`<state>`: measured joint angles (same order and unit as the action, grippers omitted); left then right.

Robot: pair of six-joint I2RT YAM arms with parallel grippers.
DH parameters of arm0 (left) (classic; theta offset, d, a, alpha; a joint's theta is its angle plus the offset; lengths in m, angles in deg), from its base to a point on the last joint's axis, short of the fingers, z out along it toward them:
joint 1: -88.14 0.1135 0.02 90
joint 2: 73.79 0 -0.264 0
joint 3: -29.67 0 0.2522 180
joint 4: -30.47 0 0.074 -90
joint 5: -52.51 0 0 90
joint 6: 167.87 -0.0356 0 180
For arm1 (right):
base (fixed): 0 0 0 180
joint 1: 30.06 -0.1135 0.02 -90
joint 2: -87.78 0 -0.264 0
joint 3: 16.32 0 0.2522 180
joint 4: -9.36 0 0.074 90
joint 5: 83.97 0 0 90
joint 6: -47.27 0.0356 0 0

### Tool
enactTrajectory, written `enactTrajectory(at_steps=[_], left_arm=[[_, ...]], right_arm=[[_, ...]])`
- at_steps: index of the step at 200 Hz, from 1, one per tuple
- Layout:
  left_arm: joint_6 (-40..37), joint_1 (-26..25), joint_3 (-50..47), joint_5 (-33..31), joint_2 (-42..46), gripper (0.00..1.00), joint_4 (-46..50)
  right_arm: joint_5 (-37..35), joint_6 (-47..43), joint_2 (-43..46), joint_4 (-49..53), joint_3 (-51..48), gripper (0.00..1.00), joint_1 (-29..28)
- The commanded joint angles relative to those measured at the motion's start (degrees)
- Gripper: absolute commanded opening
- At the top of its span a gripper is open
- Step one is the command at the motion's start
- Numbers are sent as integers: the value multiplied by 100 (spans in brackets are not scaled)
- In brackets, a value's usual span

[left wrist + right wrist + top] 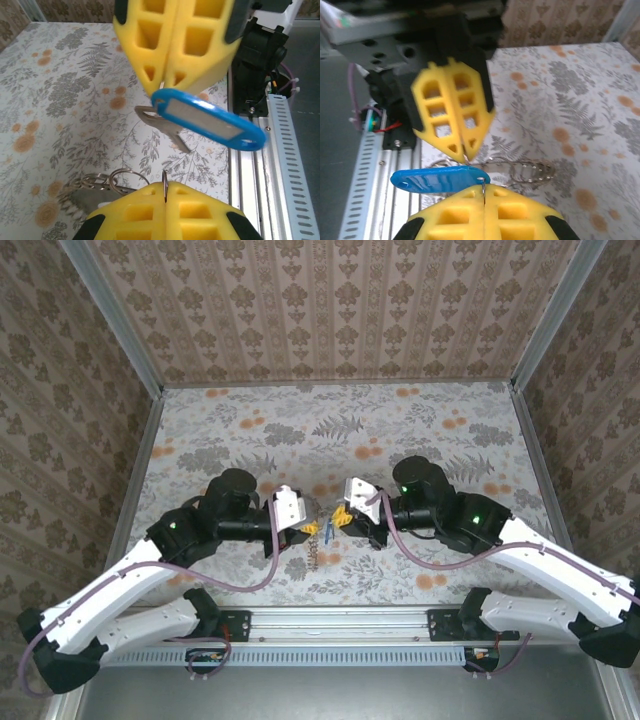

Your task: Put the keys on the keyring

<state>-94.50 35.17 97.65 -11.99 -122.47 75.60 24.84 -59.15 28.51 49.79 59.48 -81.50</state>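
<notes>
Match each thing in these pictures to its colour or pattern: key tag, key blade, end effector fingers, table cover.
Things:
1. key tag
2. key blade
3. end effector fingers
4. table cover

Looks:
a. yellow
b. floral print
c. blue
d. silvery

Pairs: 1-c, 2-d, 3-a, 4-b

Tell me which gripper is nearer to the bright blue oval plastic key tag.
Right. The right gripper touches the blue key tag at its fingertips; the left gripper sits across a small gap.
</notes>
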Motion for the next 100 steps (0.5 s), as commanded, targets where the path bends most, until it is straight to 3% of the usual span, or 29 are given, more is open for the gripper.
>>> enactTrajectory(at_steps=[1, 47, 100], left_arm=[[-105, -39, 212, -317, 271, 0, -124], [-34, -101, 235, 16, 501, 0, -209], [50, -185, 103, -78, 351, 0, -570]], right_arm=[[-790, -85, -219, 256, 126, 0, -48], [-1781, -12, -840, 769, 499, 0, -64], [-917, -113, -532, 118, 232, 0, -267]])
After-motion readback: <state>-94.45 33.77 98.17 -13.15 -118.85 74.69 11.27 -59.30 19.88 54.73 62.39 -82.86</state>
